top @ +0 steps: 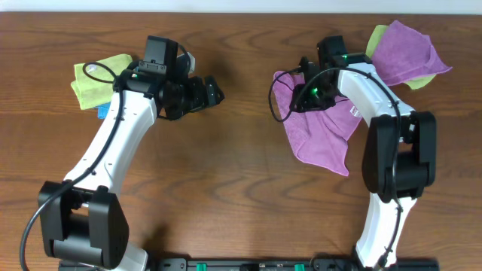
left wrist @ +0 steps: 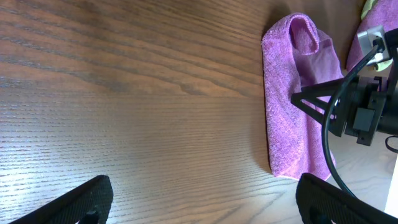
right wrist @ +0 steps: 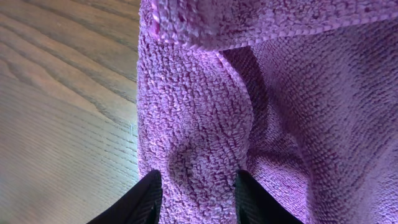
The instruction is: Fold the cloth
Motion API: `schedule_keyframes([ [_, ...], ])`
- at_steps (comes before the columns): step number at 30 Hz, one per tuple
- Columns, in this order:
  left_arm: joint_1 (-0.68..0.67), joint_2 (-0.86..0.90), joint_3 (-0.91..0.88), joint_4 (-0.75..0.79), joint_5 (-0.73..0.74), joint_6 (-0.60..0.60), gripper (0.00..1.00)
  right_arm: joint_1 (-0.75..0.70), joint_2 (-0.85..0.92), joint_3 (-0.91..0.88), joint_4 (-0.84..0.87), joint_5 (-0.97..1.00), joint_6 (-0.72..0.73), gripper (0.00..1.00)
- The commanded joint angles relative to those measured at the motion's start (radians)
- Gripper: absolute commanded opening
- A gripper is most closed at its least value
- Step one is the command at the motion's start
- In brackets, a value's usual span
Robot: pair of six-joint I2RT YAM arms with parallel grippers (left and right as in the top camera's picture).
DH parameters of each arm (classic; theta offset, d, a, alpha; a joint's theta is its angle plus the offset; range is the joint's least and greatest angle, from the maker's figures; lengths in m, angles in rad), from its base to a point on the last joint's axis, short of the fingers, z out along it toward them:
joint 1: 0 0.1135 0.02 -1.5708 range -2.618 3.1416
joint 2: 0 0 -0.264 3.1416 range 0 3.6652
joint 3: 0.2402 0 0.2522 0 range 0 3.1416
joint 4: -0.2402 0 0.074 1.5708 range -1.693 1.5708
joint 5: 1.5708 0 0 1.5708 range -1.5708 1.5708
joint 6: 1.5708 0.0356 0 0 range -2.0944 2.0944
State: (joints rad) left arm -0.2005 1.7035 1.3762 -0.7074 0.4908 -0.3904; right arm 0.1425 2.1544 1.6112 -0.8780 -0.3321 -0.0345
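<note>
in your overhead view the right arm (top: 380,102) covered the middle of the purple cloth (top: 320,143) and hid the grip beneath its wrist. the left arm (top: 124,120) hid one side of a green cloth (top: 89,83); the blue speck (top: 101,111) beside it was too small to tell. in your wrist views the lower edge cut off the fingers of the left gripper (left wrist: 204,186) and the right gripper (right wrist: 194,200).

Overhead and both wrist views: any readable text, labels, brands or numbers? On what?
No text is readable in any view.
Small blue tag by the yellow-green cloth: possibly a label, but too small to read.
Purple terry cloth: small white tag with print too small to read.
Second purple cloth: no print visible.
</note>
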Motion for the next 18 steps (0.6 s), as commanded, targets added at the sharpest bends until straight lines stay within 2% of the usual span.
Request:
schedule_keyframes([
  [1, 0.006, -0.018, 0.020, -0.003, 0.000, 0.026, 0.96, 0.000, 0.046, -0.005, -0.004, 0.004, -0.007, 0.38],
  [3, 0.006, -0.018, 0.020, -0.003, 0.000, 0.031, 0.96, 0.002, 0.055, -0.005, -0.005, 0.004, -0.007, 0.32],
  [5, 0.006, -0.018, 0.020, -0.003, 0.000, 0.037, 0.96, 0.003, 0.056, -0.005, -0.003, 0.003, -0.006, 0.13],
  [7, 0.006, -0.018, 0.020, -0.003, 0.000, 0.044, 0.95, 0.005, 0.056, -0.005, -0.003, 0.003, -0.001, 0.01],
  [18, 0.042, -0.018, 0.020, -0.011, 0.001, 0.054, 0.95, 0.081, -0.020, -0.005, -0.046, -0.091, 0.035, 0.01],
])
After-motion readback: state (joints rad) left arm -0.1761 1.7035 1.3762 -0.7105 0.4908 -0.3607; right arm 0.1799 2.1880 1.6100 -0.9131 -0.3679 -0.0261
